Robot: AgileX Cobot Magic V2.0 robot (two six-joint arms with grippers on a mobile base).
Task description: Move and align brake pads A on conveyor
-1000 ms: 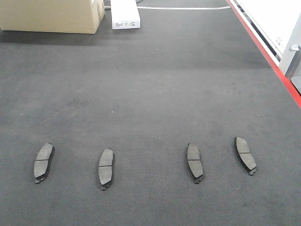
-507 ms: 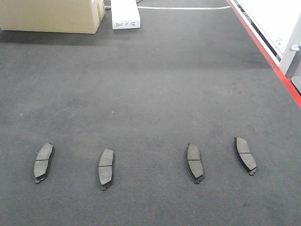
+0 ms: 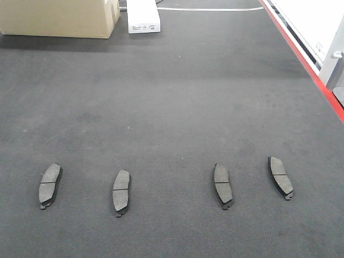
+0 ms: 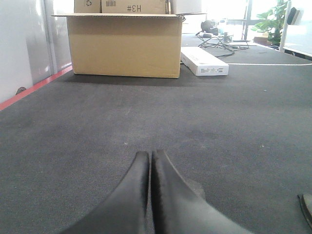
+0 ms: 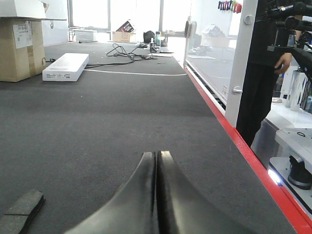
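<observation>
I see four brake pads (image 3: pixel 50 185) spaced in a row across the conveyor (image 3: pixel 177 97), while my left gripper (image 4: pixel 150 155) and right gripper (image 5: pixel 157 155) hover pressed closed, holding nothing.

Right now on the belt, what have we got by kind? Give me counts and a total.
Brake pads: 4
Cardboard boxes: 1
White flat boxes: 1
Total: 6 things on the conveyor
</observation>
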